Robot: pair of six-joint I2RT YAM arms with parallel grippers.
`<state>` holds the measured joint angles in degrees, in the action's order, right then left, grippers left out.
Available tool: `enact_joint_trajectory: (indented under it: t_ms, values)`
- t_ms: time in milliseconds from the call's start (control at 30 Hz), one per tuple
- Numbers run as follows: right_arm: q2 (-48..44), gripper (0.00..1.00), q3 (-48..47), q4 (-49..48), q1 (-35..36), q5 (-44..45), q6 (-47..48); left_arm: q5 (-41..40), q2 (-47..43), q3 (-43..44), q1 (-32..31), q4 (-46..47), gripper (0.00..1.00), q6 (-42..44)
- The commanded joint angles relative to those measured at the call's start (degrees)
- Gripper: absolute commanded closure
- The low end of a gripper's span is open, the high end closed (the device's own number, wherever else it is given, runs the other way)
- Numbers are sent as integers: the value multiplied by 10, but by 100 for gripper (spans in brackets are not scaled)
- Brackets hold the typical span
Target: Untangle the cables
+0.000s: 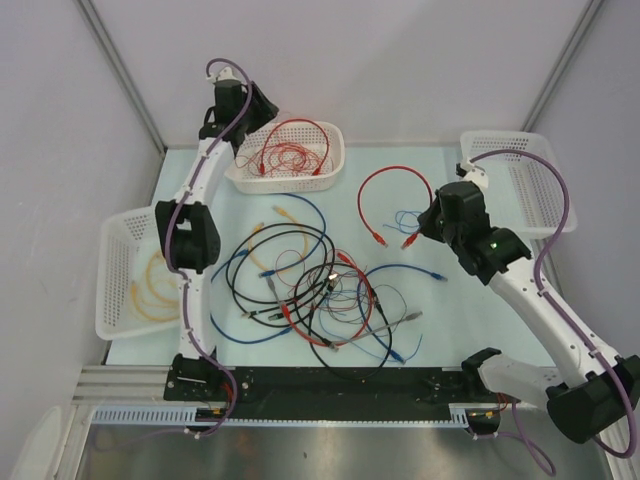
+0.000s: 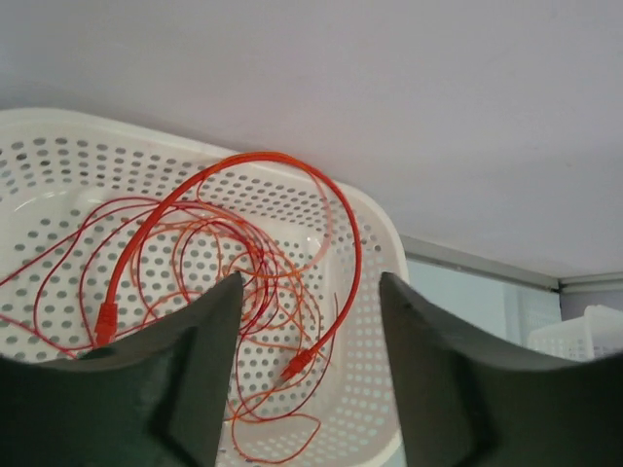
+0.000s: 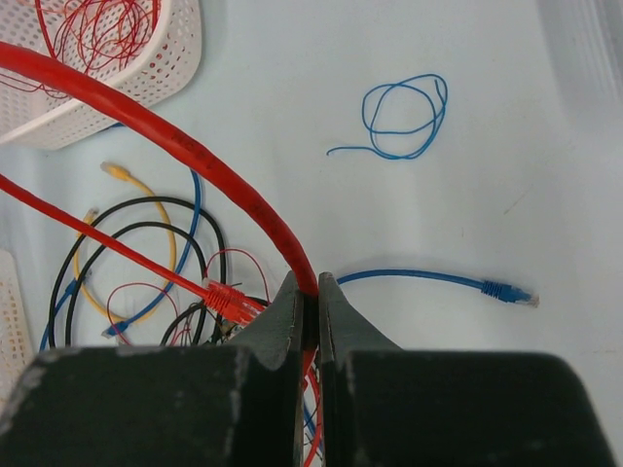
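Pale tabletop (image 1: 450, 310) is carrying your tangled cables (image 1: 310, 285) mid-table; beyond them your right gripper (image 3: 310, 306) is pinching a thick red cable (image 3: 185, 148) tight. Farthest out, your left gripper (image 2: 310, 292) is hovering, jaws apart, over the white basket (image 2: 384, 243) of red wires (image 2: 261, 255).

White perforated plastic basket (image 1: 285, 180), faintly glossy, smooth rubbery red cable (image 3: 190, 148), matt dark plastic right gripper (image 3: 310, 292), smooth pale table (image 1: 460, 310)
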<state>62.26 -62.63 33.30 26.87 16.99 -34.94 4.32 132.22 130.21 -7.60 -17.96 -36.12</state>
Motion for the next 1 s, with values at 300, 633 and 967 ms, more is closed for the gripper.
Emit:
enact_joint_trajectory:
  t_ms: [300, 633, 967]
  values:
    - [-13, 100, 3, -60, 42, -11, 11, -33, -328, -247, -72, 134, 0, 47]
    - [-69, 100, 3, -32, 70, -64, 18, 201, -529, -601, -169, 395, 0, 76]
    - [-119, 100, 3, -3, 93, -110, 20, 383, -608, -687, -205, 455, 0, 107]
